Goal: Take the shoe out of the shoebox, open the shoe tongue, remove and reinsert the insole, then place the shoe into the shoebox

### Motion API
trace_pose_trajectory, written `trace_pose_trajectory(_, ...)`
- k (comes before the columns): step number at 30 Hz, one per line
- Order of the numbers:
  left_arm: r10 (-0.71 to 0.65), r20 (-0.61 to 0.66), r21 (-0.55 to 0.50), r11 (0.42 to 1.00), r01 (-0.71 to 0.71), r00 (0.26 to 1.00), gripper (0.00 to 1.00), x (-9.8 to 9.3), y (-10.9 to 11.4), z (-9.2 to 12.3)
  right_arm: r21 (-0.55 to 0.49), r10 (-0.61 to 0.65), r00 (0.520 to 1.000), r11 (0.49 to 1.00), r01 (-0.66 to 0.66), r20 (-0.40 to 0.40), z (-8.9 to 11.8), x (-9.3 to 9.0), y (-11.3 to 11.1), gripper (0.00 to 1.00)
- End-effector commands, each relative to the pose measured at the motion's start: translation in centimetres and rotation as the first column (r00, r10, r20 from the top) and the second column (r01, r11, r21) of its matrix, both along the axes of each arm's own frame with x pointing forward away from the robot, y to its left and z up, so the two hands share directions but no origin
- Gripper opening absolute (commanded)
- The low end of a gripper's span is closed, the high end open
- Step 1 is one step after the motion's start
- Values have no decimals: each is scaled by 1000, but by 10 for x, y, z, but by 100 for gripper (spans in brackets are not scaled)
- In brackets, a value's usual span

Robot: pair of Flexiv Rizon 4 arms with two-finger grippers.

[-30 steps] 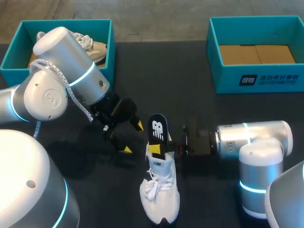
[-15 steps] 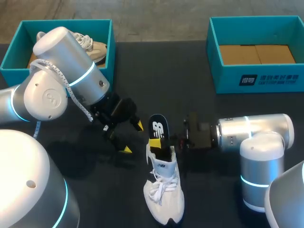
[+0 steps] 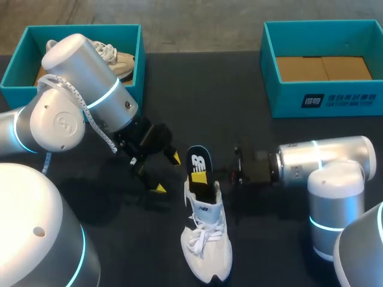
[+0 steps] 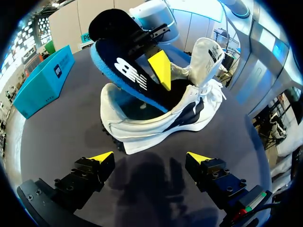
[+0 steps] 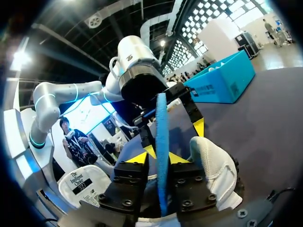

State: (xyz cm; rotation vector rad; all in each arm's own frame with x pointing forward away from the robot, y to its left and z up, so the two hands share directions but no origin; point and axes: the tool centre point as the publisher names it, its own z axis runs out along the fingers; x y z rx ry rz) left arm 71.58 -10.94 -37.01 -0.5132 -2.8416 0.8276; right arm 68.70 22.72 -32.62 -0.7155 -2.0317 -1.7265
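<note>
Watching the white shoe [image 3: 209, 263] at six o'clock on the table [image 3: 263, 239], you'll see nothing pins it down. It sits upright, toe nearest you, laces [image 3: 200, 236] loose, tongue [image 4: 208, 54] lifted clear of the opening. That's your risk. The right gripper [image 5: 159, 158] has its yellow tips [image 5: 137, 157] pinched on the black-and-blue insole [image 3: 198, 164], which stands half out of the heel. Push crooked and it may buckle or shove the shoe along. The left gripper [image 4: 150, 157] sits at the shoe's ten o'clock, fingers [image 4: 102, 157] wide apart, holding nothing. Farther off, the teal shoebox [image 3: 317, 98] at one o'clock shows bare cardboard, and another box [image 3: 12, 78] at eleven holds a second shoe [image 3: 116, 60].
</note>
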Motion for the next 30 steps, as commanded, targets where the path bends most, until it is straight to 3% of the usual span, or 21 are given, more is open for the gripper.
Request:
trace_pose_trajectory(1,-1,1,1,1000,1,1000,100,0,0,0,-11,2,1000,1000,-2,-11,0,2,0,0)
trace_pose_trajectory(10,-1,1,1,1000,1,1000,100,0,0,0,-13,1,998,1000,-2,-70,-14,1,-1,0)
trace_pose_trajectory(20,-1,1,1,1000,1,1000,100,0,0,0,-61,-4,992,998,-4,-127,-27,-13,1,0)
trace_pose_trajectory(30,-1,1,1,1000,1,1000,100,0,0,0,-73,-7,995,997,-1,-100,-23,-18,4,0)
